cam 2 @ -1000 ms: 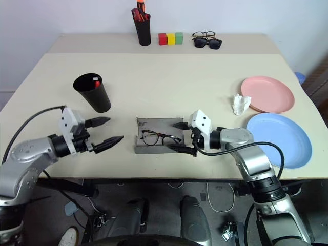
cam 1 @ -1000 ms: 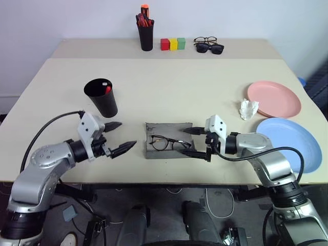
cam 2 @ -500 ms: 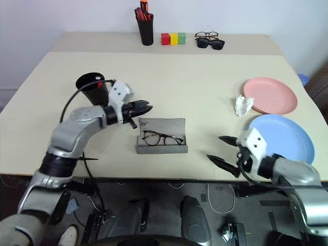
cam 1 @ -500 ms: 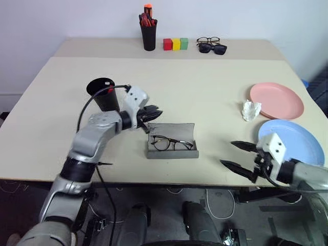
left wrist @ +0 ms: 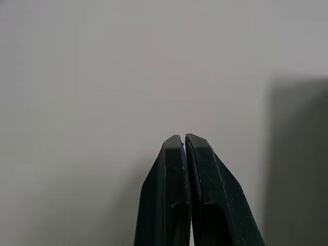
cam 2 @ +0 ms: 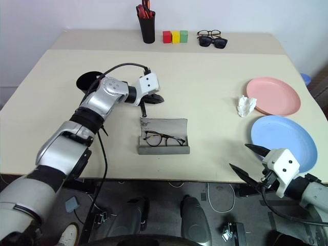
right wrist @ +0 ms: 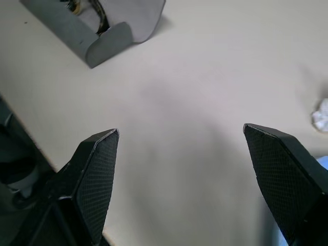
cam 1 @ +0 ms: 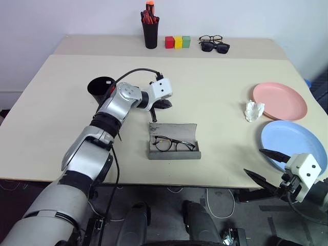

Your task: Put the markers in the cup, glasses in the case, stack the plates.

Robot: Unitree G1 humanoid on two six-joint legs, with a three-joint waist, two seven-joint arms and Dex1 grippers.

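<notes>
Glasses (cam 1: 175, 145) lie in the open case (cam 1: 173, 148); left claw (cam 1: 165, 104) pinched closed, empty, just beyond it; right claw (cam 1: 264, 164) spread wide, empty, near worktop (cam 1: 205, 97) edge

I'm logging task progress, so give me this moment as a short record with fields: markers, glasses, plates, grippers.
markers: red-tipped marker shows inside the wide black tapered cup
glasses: thin wire-framed spectacles lie in the open grey felt case
plates: pink round plate and light blue round plate lie side by side, not stacked
left gripper: shut, empty, beyond the case's raised lid
right gripper: open, empty, at the table's near edge
</notes>
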